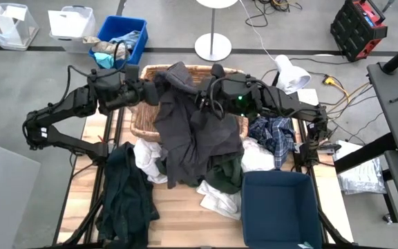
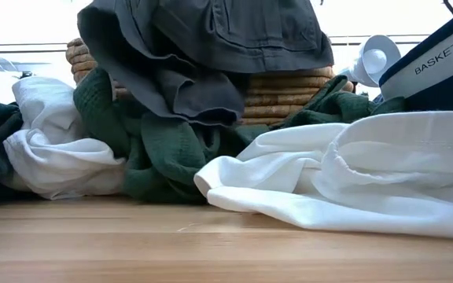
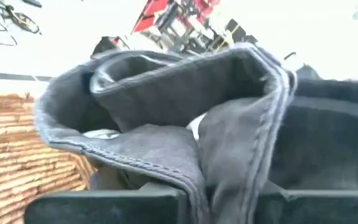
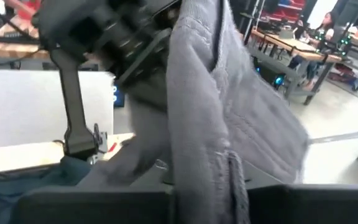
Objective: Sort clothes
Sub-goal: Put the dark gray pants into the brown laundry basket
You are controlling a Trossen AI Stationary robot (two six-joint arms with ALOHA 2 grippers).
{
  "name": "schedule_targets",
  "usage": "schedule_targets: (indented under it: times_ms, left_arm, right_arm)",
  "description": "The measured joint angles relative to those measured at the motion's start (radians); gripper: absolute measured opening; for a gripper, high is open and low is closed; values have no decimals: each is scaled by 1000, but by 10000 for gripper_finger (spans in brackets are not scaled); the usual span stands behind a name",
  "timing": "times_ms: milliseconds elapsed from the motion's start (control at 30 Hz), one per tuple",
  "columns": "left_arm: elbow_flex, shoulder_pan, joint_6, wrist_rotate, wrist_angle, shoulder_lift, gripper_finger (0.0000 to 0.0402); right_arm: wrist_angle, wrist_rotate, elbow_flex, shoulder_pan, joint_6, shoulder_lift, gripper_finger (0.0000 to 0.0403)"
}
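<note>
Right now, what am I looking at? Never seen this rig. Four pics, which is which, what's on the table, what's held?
Two dark robot arms work at a wooden table. One picture looks straight down, one looks level across the tabletop, and the other two come from cameras on each wrist.

The left gripper and right gripper are both shut on the dark grey garment, holding it up between them over a wicker basket.

On the table lie a dark green garment, white garments, a plaid one and a navy bin.
</note>
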Motion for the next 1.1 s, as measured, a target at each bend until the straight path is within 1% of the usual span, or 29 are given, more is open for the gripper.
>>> schedule_targets:
  times_ms: [133, 200, 367, 533, 633, 700, 800, 833, 900, 1000, 1100]
  left_arm:
    - [0, 3, -29, -3, 58, 5, 15]
    - [0, 3, -44, -4, 89, 16, 16]
    - [0, 3, -81, -12, 99, 47, 17]
    - [0, 3, -120, -1, 108, 66, 17]
    - [0, 3, -142, 10, 121, 69, 17]
    - [0, 3, -143, 24, 132, 69, 17]
    - [0, -1, -144, 59, 149, 69, 17]
    - [0, -1, -143, 70, 149, 69, 17]
    - [0, -1, -131, 88, 149, 69, 17]
    - [0, -1, -109, 96, 146, 68, 17]
    - [1, -1, -77, 107, 130, 62, 17]
  right_arm:
    - [-1, -3, 0, 5, 21, 18, 92]
    - [-1, -4, 0, 5, 41, 27, 127]
    - [35, 11, 0, 7, 88, 56, 217]
    - [41, 98, 0, 7, 122, 74, 293]
    - [43, 144, 0, 7, 165, 91, 320]
    - [35, 214, 0, 7, 177, 103, 327]
    - [26, 316, 0, 7, 174, 117, 313]
    - [27, 337, 0, 7, 173, 121, 300]
    - [26, 342, 0, 3, 166, 123, 266]
    - [26, 340, 0, 1, 156, 123, 187]
    - [27, 339, -2, 1, 127, 120, 84]
